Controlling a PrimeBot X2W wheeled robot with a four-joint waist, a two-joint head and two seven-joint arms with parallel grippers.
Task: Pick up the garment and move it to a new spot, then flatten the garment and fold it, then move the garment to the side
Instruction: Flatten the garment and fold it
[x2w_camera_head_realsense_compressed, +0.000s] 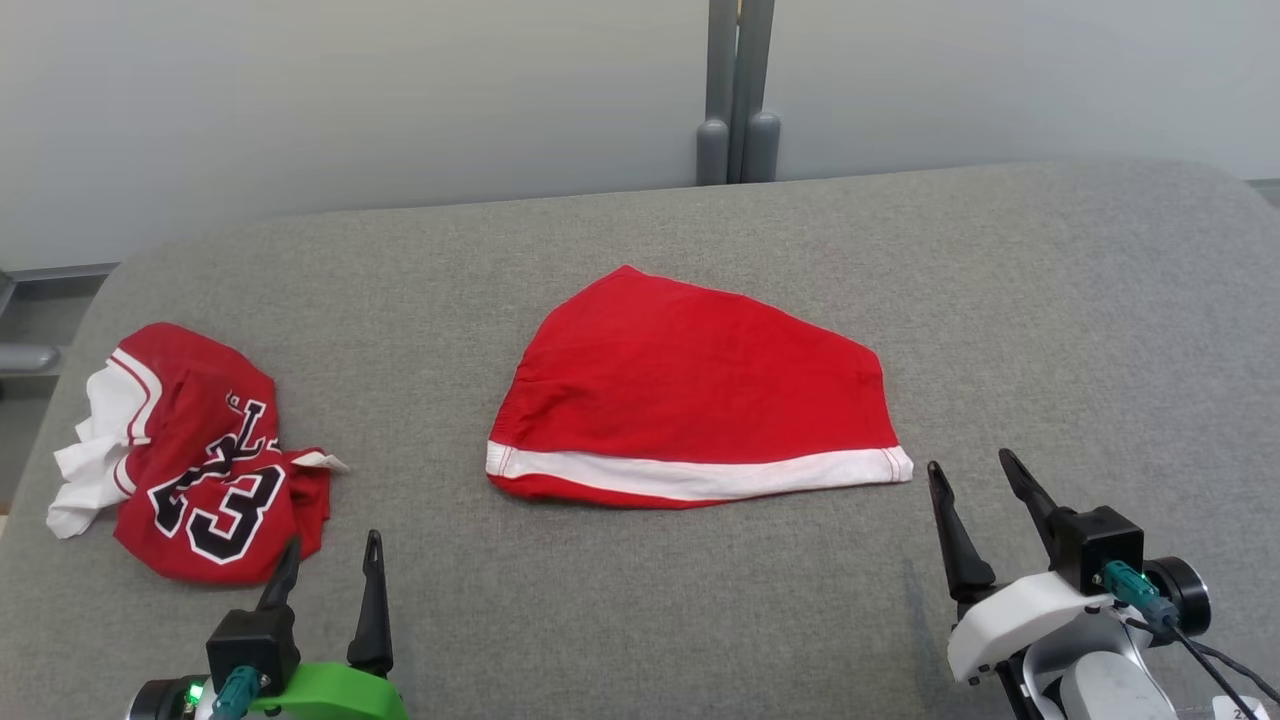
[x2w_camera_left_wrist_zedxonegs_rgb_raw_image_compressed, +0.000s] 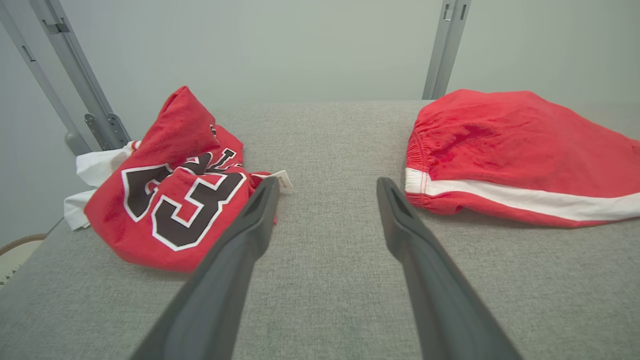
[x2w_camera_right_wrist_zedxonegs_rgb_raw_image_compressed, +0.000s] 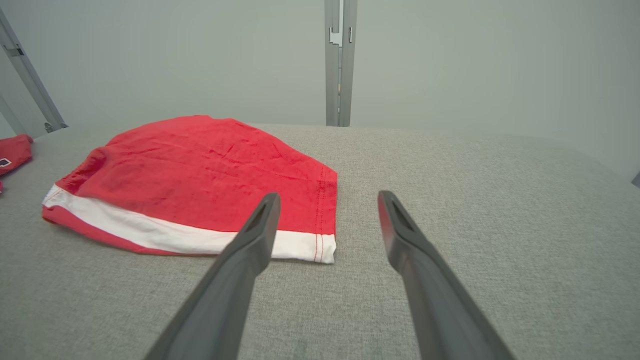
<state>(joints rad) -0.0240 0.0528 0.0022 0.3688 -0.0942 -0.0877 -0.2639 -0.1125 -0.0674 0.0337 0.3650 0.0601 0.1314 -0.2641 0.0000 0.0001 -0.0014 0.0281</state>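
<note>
Left claw (x2w_camera_head_realsense_compressed: 332, 540) spread, crumpled jersey (x2w_camera_head_realsense_compressed: 200, 450) just left; right claw (x2w_camera_head_realsense_compressed: 970, 460) spread, folded shorts (x2w_camera_head_realsense_compressed: 690, 390) ahead-left on bench (x2w_camera_head_realsense_compressed: 640, 610).

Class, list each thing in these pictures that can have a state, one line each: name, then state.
red shorts: lying flat, apparently folded in half, held by nothing.
jersey: crumpled in a heap, not flattened, held by nothing.
left gripper: open, empty, next to the jersey.
right gripper: open, empty, just off the shorts' right corner.
</note>
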